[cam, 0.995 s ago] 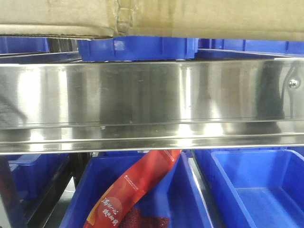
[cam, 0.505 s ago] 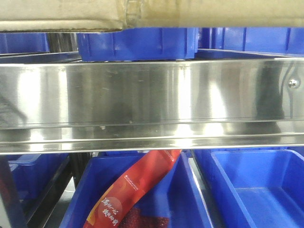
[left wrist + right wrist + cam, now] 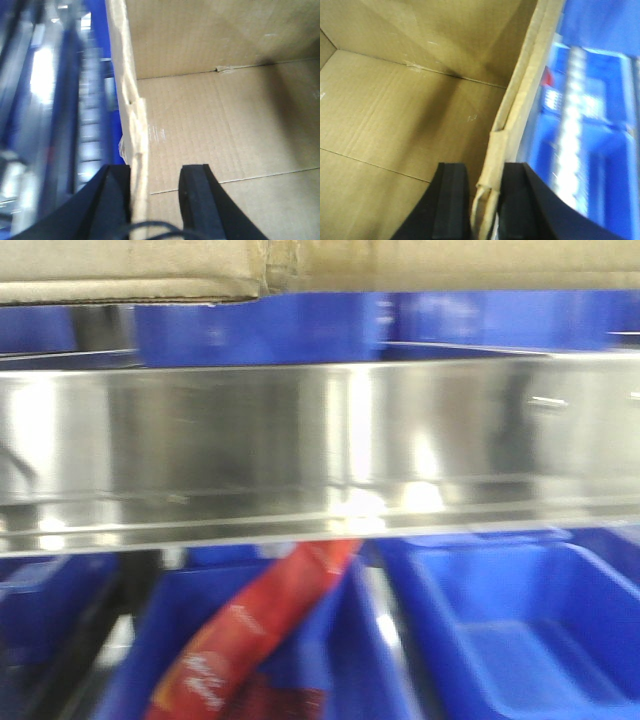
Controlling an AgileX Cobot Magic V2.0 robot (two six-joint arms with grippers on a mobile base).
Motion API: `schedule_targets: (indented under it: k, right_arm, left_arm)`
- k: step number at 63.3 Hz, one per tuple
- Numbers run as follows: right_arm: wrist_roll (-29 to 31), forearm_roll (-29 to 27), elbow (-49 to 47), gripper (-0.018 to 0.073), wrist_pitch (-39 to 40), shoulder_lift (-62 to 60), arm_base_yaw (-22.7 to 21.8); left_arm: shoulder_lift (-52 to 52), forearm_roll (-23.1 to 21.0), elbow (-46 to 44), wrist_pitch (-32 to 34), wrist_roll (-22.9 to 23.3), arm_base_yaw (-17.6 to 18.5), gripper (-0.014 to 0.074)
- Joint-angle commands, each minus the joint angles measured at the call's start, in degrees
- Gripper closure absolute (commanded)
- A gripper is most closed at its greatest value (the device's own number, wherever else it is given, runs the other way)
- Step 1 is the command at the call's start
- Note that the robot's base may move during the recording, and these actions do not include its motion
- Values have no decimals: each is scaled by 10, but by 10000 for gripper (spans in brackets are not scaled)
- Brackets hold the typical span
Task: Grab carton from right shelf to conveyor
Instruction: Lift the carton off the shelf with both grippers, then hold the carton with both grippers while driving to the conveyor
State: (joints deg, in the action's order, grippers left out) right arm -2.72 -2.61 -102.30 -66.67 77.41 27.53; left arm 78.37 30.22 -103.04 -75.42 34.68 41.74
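We hold the carton (image 3: 120,265) up above the right shelf (image 3: 250,430). In the blurred front view only its underside shows, a brown band along the top of the frame. It is clear of the steel front rail, with blue bins (image 3: 260,325) visible in the gap between. Its long axis runs left to right, parallel to the rail's front edge, and its open top faces up.

Our left gripper (image 3: 152,175) straddles the carton's (image 3: 225,125) left wall, with its fingers (image 3: 197,200) clamped on the cardboard, one inside and one outside. Our right gripper (image 3: 485,172) does the same on the right wall of the carton (image 3: 395,100), its fingers (image 3: 450,200) pinched tight on the folded edge.

Under the rail, a red packet (image 3: 260,620) leans in a lower bin (image 3: 500,630).
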Motion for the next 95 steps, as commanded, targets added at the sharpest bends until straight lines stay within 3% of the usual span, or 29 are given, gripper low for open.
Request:
schedule_targets:
  k: [1,95]
  right_arm:
    - [13,-42,-3,618,58,1,7]
    - [13,-42,-3,618,58,1,7]
  left_arm:
    - [-5,-53,-4,55,-12,15,613]
    - [-5,-51,-4,55,-12,15,613]
